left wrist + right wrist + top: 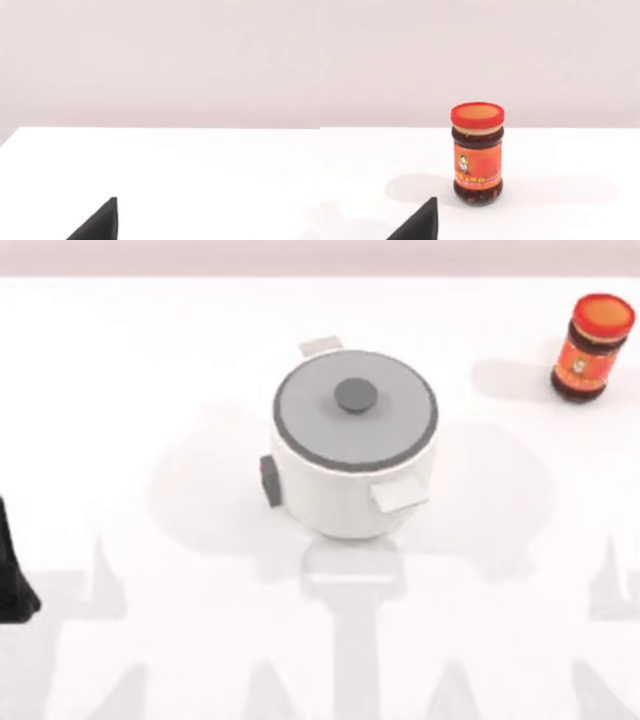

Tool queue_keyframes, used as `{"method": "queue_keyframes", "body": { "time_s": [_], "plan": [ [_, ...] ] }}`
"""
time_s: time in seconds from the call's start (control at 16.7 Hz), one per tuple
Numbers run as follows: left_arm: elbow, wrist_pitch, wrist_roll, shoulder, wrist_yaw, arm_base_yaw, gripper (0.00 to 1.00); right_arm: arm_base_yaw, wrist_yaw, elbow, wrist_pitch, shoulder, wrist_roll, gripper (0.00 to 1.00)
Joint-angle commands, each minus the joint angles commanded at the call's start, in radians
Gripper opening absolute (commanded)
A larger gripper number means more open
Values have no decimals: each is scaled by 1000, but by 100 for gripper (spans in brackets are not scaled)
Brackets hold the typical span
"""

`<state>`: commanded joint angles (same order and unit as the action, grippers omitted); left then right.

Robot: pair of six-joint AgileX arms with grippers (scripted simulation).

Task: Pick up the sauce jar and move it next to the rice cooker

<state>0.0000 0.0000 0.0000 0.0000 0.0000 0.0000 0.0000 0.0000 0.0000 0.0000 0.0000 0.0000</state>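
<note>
1. The sauce jar [594, 348] stands upright on the table [150, 390] at the far right of the top view, close to the back edge, its orange-red lid on. It is well apart from the rice cooker [352, 445], with bare table between them.
2. The rice cooker sits near the middle of the table. From above, its grey lid and central knob show, along with two white side handles and a dark panel on its left flank.
3. The right wrist view shows what the top view does not: the jar's label face on, orange-red with a small picture, and the dark glass under the lid [477, 114]. The jar stands alone there, nothing touching it.
4. The cooker appears only in the top view; neither wrist view takes it in.
5. The left arm [14, 575] shows as a dark shape at the left edge of the top view. The right arm does not appear there at all.
6. Each wrist view catches only one dark fingertip [422, 224] [100, 223] at its edge, so I cannot tell whether either pincer is spread or pressed together.
</note>
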Motion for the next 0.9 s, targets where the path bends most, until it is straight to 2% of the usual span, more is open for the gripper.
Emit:
{"method": "queue_keyframes", "body": {
  "time_s": [0.24,0.42,0.9],
  "plan": [
    [0,0,0,0,0,0,100,-3,4,28,-12,25,-1,100],
    [0,0,0,0,0,0,100,-10,13,141,-64,132,-4,100],
    [0,0,0,0,0,0,100,-6,22,734,-363,735,-30,100]
  ]
}}
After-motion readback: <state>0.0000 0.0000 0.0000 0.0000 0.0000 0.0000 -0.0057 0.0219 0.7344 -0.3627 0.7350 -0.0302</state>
